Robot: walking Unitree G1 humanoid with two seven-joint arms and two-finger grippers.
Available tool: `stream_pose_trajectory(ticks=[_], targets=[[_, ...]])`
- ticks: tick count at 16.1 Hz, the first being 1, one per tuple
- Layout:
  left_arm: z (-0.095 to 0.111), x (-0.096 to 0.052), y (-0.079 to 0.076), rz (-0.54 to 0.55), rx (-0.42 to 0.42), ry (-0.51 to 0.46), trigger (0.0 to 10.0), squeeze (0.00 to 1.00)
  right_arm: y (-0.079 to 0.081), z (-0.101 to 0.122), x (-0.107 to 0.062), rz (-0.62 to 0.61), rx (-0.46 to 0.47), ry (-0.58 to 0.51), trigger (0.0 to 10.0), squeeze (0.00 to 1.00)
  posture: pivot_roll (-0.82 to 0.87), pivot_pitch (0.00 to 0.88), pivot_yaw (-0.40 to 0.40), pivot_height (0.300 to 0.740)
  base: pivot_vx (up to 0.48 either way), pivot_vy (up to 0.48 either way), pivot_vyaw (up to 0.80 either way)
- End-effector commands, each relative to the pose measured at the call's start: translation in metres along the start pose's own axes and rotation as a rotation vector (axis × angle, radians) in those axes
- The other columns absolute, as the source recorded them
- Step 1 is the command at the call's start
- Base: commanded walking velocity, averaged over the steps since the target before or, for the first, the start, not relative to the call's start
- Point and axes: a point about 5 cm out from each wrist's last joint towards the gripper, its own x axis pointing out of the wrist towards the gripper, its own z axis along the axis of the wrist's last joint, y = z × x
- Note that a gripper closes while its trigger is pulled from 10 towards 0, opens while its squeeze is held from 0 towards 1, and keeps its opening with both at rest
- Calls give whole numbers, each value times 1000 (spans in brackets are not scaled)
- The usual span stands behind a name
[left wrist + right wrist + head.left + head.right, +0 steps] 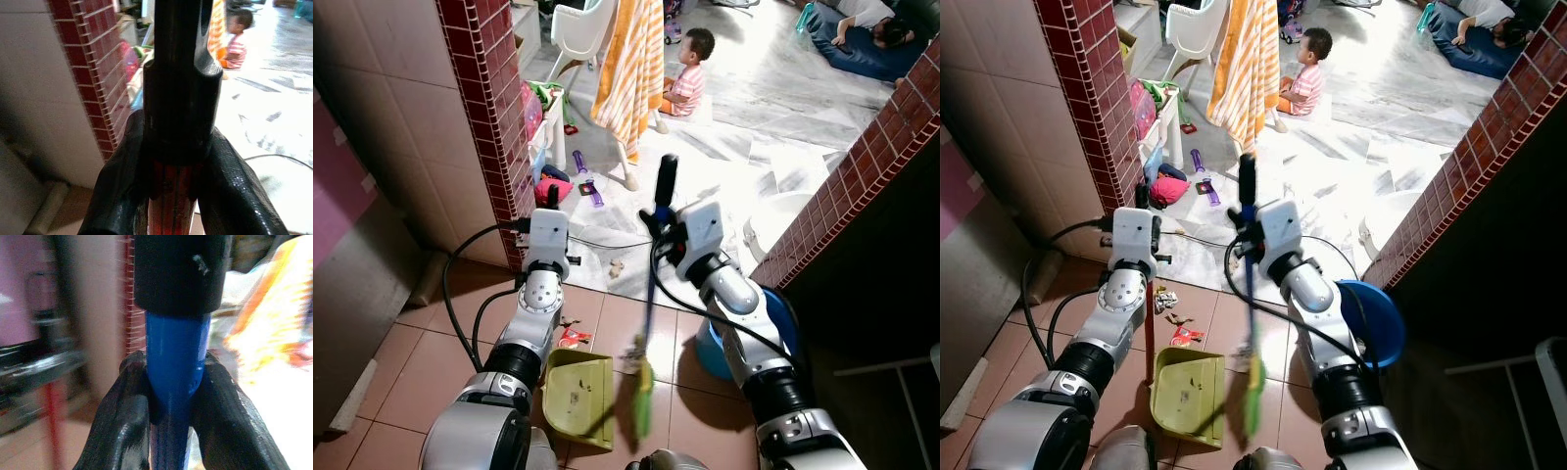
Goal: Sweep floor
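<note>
**Broom and dustpan both in hand at the doorway**

Terracotta tiles lie underfoot, with scraps of litter (1172, 315) just ahead of the green dustpan (1187, 394). The right gripper (1252, 238) is clenched on the blue broom (1250, 294), whose green bristles (1253, 390) hang beside the pan, seemingly just off the floor. The left gripper (551, 206) is clamped around the pan's red handle (169, 198).

To do this step well, I would lower the bristles past the litter, on its far side. Then draw them towards the pan in short strokes, keeping the pan's lip flat against the tile. Keep the broom away from the cable (1197, 235) at the threshold.
</note>
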Motion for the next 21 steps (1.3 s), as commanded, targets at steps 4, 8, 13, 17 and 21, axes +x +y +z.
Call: stream_pose_trajectory(ticks=[4, 8, 13, 17, 21], targets=[[-14, -1, 4, 39, -50, 76, 10000, 0, 18, 21, -2, 311, 68, -19, 10000, 0, -100, 0, -84, 740, 0, 0, 0], [-19, -2, 1, 4, -93, 111, 10000, 0, 11, 38, -13, 457, 38, -1, 10000, 0, -105, 0, -81, 740, 0, 0, 0], [-16, 0, -1, -59, -284, 113, 10000, 0, -37, 59, -5, 168, -32, -75, 10000, 0, -110, 0, -82, 740, 0, 0, 0], [-5, 5, 7, -83, -309, 53, 10000, 0, -51, 57, -2, -30, 131, -95, 10000, 0, -74, 0, -90, 740, 0, 0, 0], [10, 7, 20, -119, -310, -53, 10000, 0, -58, 61, 8, -202, 9, -119, 10000, 0, -48, 0, -87, 740, 0, 0, 0]])
